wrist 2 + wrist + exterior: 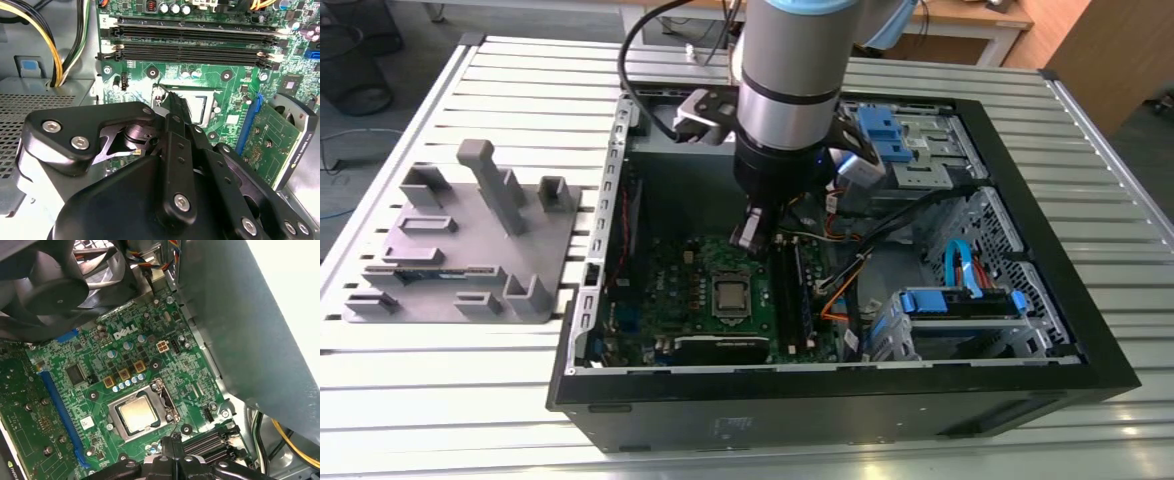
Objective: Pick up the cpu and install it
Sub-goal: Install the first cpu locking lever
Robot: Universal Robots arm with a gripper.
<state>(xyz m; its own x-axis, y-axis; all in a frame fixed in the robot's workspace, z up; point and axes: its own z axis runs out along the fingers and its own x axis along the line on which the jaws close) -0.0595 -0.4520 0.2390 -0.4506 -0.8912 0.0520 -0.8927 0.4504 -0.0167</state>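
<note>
Plainly, cpu (136, 413) socketed, gripper (172, 441) above.

White logo on motherboard (125, 334) — white lettering along graphics card (272, 135) edge

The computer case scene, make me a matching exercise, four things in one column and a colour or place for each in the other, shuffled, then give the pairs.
Things:
1. cpu
2. motherboard
3. gripper
4. grey holder block

Descriptions:
A. green
B. on the slatted table, outside the case at the exterior view's left
C. shiny silver square sitting in the socket
D. hanging inside the case above the board

Pairs: 1-C, 2-A, 3-D, 4-B
</note>
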